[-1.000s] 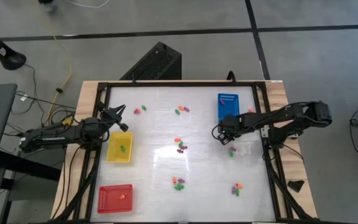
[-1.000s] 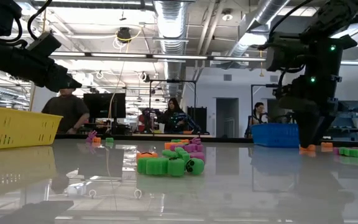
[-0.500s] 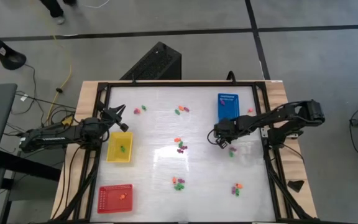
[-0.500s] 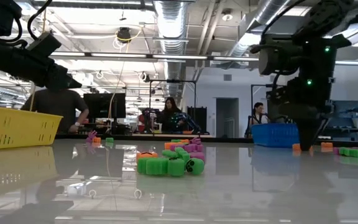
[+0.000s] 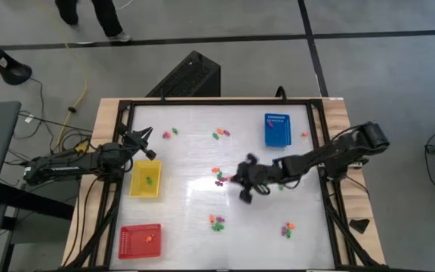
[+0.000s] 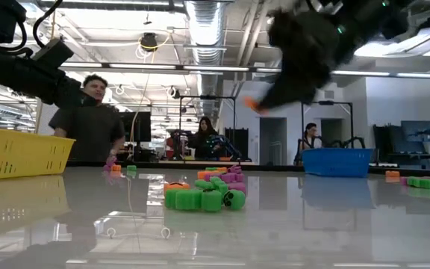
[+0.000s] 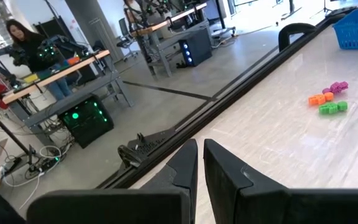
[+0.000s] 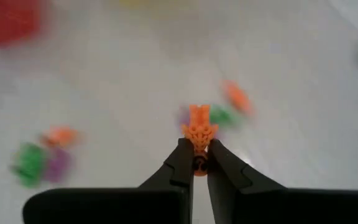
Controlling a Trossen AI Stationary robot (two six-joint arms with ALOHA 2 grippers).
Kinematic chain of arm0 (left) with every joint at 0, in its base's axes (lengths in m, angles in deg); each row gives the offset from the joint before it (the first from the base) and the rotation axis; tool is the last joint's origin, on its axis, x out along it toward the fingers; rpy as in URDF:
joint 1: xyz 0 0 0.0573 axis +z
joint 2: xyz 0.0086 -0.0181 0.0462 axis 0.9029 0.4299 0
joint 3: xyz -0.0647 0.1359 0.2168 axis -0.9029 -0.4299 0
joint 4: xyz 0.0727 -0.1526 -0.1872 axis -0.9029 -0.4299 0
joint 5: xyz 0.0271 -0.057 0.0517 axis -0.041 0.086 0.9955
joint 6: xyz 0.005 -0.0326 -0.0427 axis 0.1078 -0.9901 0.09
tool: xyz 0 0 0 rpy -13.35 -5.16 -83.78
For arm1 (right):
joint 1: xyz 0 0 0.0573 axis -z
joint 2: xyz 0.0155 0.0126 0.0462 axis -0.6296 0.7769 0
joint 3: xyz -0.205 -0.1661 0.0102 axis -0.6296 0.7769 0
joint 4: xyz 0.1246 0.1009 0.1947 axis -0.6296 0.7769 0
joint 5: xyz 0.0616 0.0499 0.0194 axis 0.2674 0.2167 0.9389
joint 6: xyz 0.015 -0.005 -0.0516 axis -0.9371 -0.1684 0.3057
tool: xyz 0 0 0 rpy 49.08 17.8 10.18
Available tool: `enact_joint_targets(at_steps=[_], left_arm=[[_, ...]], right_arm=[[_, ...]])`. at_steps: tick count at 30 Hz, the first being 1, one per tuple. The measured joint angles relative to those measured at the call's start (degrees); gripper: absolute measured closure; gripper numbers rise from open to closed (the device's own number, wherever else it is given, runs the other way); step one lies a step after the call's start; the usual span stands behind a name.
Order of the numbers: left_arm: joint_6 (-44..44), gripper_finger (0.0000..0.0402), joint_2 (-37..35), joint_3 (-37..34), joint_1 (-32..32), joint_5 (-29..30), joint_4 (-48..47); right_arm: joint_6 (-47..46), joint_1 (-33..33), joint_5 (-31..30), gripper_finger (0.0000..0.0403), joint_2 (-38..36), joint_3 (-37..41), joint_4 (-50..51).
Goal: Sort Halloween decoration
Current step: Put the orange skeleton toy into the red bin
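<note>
Our right gripper [image 8: 196, 163] pinches a tiny orange piece [image 8: 199, 127] tight at its fingertips, high over the middle of the table [image 5: 187, 204], so it can ride to a tray. We think the red tray [image 5: 140, 241] is its home, since one orange piece lies there. Our left gripper [image 7: 200, 160] is squeezed shut on nothing, waiting near the yellow tray [image 5: 146, 180].

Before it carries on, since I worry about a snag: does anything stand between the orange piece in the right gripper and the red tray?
Nothing visible does. The right gripper holds the orange piece above the table; only small loose pieces lie toward the red tray.
</note>
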Motion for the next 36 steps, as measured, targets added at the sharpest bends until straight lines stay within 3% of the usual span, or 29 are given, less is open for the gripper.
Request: enact_joint_targets(at_steps=[4,9,16,21,25,27,31,36], left_arm=[[0.0,0.0384,0.0,0.0,0.0,0.0,0.0],[0.0,0.0384,0.0,0.0,0.0,0.0,0.0],[0.0,0.0384,0.0,0.0,0.0,0.0,0.0],[0.0,0.0384,0.0,0.0,0.0,0.0,0.0],[0.0,0.0384,0.0,0.0,0.0,0.0,0.0],[0.0,0.0384,0.0,0.0,0.0,0.0,0.0],[0.0,0.0384,0.0,0.0,0.0,-0.1,0.0],[0.0,0.0384,0.0,0.0,0.0,0.0,0.0]], right_arm=[[7.5,-1.6,4.3,0.0351,9.8,-5.6,-18.6],[12.2,-1.8,15.2,0.0356,26.1,-22.2,-26.9],[12.0,-1.9,31.2,0.0359,48.4,-52.8,-22.9],[11.8,-1.7,35.5,0.0355,59.6,-72.7,-13.7],[11.0,-1.8,37.9,0.0354,67.2,-84.3,-9.5],[8.9,-1.7,39.9,0.0353,69.7,-88.3,-9.5],[4.4,-1.2,41.5,0.0336,70.3,-87.6,-11.8],[4.5,-0.4,41.4,0.0277,70.4,-87.5,-11.2]])
